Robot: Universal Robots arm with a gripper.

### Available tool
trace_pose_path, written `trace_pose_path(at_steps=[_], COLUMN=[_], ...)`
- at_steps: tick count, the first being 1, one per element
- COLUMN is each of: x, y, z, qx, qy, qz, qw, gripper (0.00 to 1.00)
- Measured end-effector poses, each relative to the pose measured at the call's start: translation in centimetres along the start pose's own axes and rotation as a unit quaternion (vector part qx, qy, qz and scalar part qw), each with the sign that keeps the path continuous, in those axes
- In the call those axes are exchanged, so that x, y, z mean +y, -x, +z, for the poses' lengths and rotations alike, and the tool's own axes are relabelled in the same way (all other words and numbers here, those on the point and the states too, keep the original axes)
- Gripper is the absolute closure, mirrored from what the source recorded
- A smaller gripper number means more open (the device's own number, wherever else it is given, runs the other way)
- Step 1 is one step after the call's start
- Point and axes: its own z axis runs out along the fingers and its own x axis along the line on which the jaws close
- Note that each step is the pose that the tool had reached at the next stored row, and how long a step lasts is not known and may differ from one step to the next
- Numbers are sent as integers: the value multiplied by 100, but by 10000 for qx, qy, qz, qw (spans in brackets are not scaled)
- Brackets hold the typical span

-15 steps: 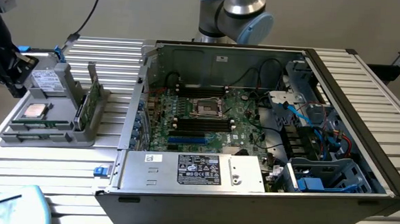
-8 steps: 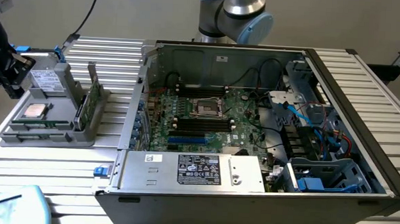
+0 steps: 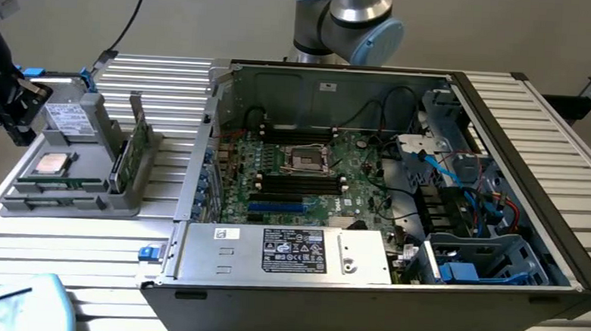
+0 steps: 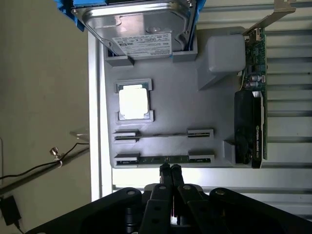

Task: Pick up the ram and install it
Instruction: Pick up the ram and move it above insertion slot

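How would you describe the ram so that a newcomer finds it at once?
Look at the grey tray on the exterior view's left of the computer case. The ram lies along the tray edge nearest the gripper, near the square silver processor. It is the long, thin green strip, not square or upright.

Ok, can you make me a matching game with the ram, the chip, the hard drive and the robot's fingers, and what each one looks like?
Things:
1. ram
2. chip
3. hard drive
4. fingers

What they look like:
A. a silver square
B. black and shut together
C. a long thin stick, lying closest to the fingers
D. shiny, with a white label and blue sides

Right pairs: 1-C, 2-A, 3-D, 4-B
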Motion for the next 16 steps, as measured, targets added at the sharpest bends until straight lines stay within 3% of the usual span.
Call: trace_pose_path(at_steps=[4,8,12,16], x=[0,0,0,0], y=[1,1,1,1], z=[0,1,2,2], qx=[-26,-18,-1,14], qy=[-5,-31,-58,-84], qz=[-71,-431,-797,-1154], qw=[10000,9991,9968,9933], gripper=[90,90,90,90])
